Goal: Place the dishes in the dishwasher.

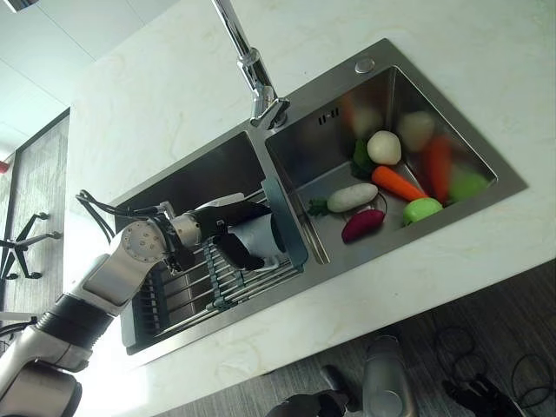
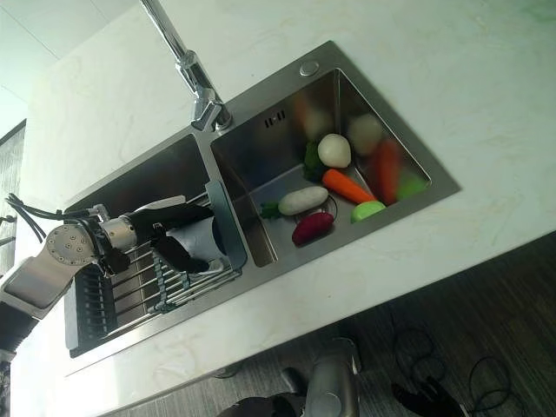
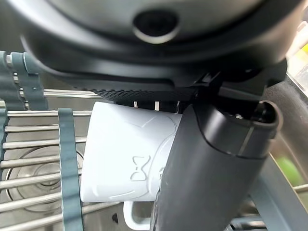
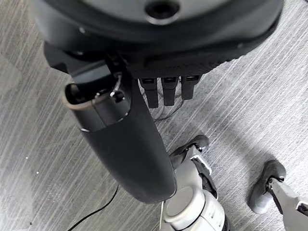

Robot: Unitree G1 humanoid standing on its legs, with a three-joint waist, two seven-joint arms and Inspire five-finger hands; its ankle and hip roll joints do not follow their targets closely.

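A white cup (image 1: pixel 261 236) lies on its side inside my open left hand (image 1: pixel 221 228), resting on the wire dish rack (image 1: pixel 187 291) in the sink's left basin. The fingers run over the cup and the thumb (image 3: pixel 211 168) curls across its side, but the hand is only starting to close on it. The wrist view shows the cup (image 3: pixel 120 159) with embossed marks, on the rack's bars (image 3: pixel 33 144). A grey-blue panel (image 1: pixel 285 221) stands upright at the rack's right end, right beside the cup. My right hand (image 4: pixel 130 144) hangs low over the floor, fingers relaxed and holding nothing.
The right basin (image 1: pixel 347 113) holds vegetables: a white radish (image 1: pixel 352 197), a carrot (image 1: pixel 398 182), a purple root (image 1: pixel 362 224), a potato (image 1: pixel 384 148) and a green piece (image 1: pixel 422 209). A tall faucet (image 1: pixel 252 74) rises behind the divider. Pale countertop (image 1: pixel 156 95) surrounds the sink.
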